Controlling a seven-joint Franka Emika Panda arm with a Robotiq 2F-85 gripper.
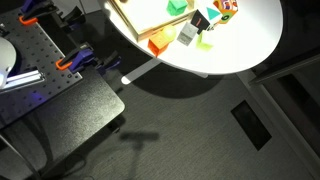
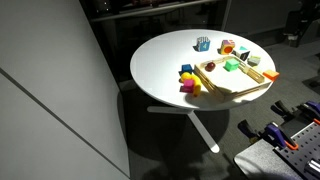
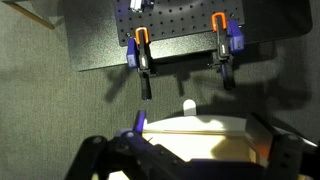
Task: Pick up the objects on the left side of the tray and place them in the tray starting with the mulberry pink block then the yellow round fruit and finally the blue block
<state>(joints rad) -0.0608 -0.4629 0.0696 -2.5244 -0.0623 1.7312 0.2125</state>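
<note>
Pincer (image 3: pixel 190 165): open; its two dark fingers (image 3: pixel 92 160) stand wide apart at the bottom of the wrist view and grip nothing.
Between the fingers: a pale, wood-coloured shape, too cut off to tell what it is.
Beyond the pincer: a black perforated board (image 3: pixel 180 40) carrying two orange and blue clamps (image 3: pixel 142 55); dark floor lies around it.
Pincer in the exterior views: a dark shape at the top right edge of the second; not plainly seen in the first.
Mulberry pink block (image 2: pixel 186 88): a small reddish-pink cube on the tabletop (image 2: pixel 160 60), just outside the tray's wooden rim, at the near end of a short row of three pieces.
Yellow round fruit (image 2: pixel 189 79): a small, smooth, bright yellow ball, in the middle of that row, just beside the pink cube.
Blue block (image 2: pixel 185 70): a small blue cube at the far end of the row, close to the yellow ball. Whether the three touch cannot be told.
Tray (image 2: pixel 240 82): large, shallow and rectangular, with a pale cream floor and a light wooden rim; it lies across the middle of the tabletop and is much bigger than the blocks.
Inside the tray: a bright green block (image 2: pixel 232 65) sits on the floor; an orange block (image 2: pixel 270 75) sits at one corner of the rim.
Tabletop: round and white, standing on a single leg, well apart from the clamped board.
</note>
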